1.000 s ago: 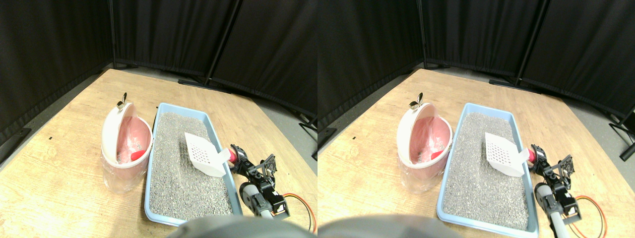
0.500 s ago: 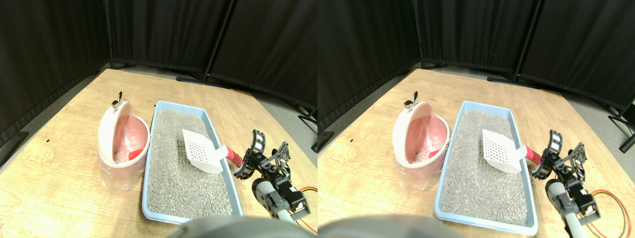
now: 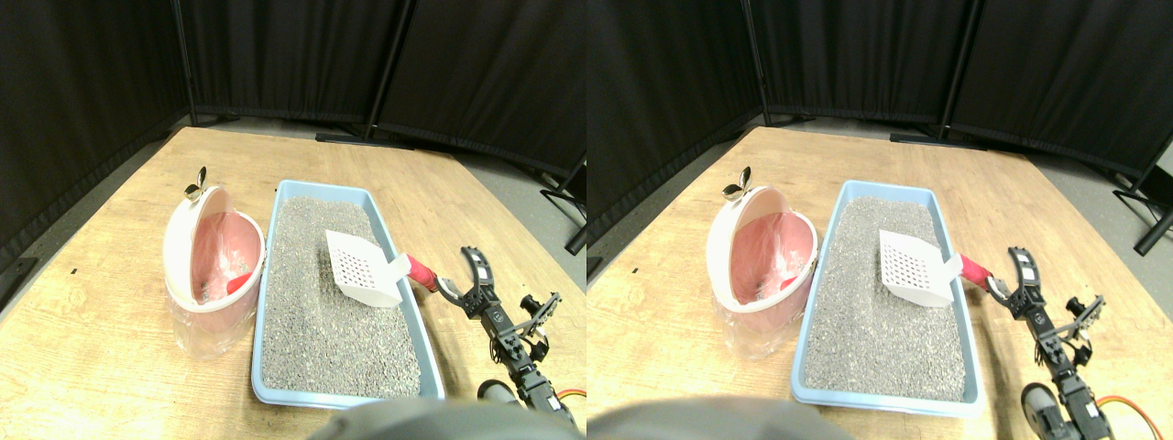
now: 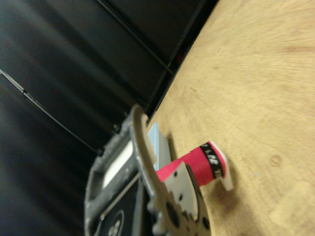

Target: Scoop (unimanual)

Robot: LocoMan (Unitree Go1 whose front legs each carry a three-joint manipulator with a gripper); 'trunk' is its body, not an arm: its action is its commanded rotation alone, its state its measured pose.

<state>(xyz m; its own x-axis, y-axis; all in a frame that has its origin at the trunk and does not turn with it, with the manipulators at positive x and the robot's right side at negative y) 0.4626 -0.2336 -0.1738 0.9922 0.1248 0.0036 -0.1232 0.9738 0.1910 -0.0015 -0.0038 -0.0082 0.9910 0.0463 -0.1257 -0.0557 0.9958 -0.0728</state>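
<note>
While propped in the blue litter tray (image 3: 417,316), slotted blade on the grey litter (image 3: 325,321), the white scoop (image 3: 364,269) looks light and stiff. Right gripper (image 3: 455,272) spread wide beside, apparently not gripping, the red wrapped handle (image 3: 422,273): best hold there.

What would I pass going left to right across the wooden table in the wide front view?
Pink bin → blue litter tray → white scoop with its red handle → right gripper.
</note>
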